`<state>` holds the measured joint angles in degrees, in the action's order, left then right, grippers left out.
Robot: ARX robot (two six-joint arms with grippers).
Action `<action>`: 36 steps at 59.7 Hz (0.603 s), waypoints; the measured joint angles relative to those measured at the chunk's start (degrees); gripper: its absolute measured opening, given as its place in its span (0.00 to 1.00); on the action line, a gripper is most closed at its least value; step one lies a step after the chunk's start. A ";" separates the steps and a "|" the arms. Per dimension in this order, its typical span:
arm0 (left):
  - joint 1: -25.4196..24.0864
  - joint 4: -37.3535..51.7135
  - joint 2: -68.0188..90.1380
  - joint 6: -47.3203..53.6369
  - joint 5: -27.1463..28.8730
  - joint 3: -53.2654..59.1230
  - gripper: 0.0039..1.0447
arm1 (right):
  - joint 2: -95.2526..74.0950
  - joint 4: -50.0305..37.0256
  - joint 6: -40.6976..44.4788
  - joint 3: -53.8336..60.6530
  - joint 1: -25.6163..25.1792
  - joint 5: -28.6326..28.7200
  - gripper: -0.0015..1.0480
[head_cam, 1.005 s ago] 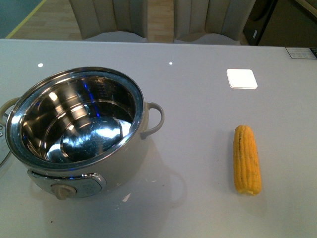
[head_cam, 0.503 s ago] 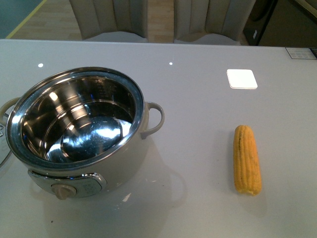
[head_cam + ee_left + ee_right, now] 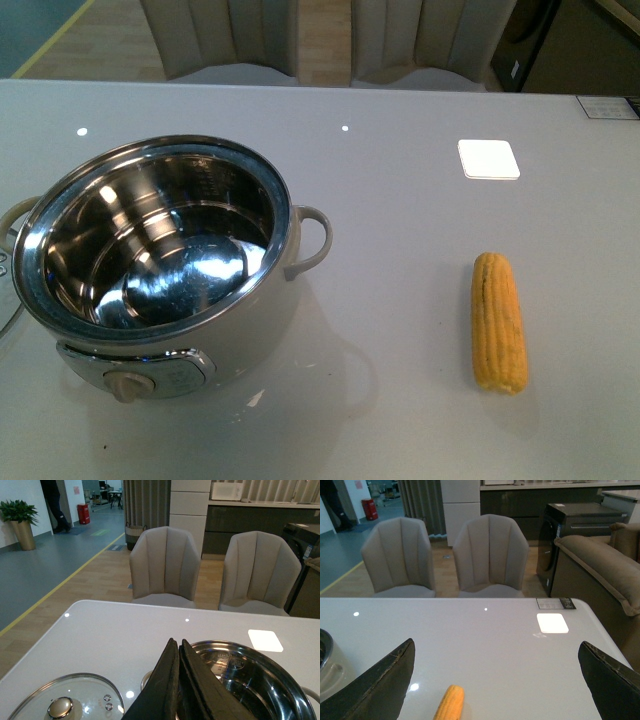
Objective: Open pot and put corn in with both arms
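Pot (image 3: 257,328) shared: front above, wrists low

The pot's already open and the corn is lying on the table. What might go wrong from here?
1. The corn is round and lies loose on the glossy table; the wide-open right gripper might nudge it into rolling instead of gripping it.
2. The pot has a tall wall and a loop handle facing the corn; a low carry might clip them.
3. The glass lid lies right beside the pot near the shut left gripper, which might knock it.
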<state>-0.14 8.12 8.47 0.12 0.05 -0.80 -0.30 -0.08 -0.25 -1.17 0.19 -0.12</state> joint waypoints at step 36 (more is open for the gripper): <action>0.00 -8.11 -8.13 -0.02 -0.02 0.00 0.76 | -14.38 21.31 -8.48 -9.14 3.19 -7.06 0.91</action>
<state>-0.14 0.01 0.34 0.10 0.03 -0.80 -14.68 21.23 -8.73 -10.31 3.38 -7.18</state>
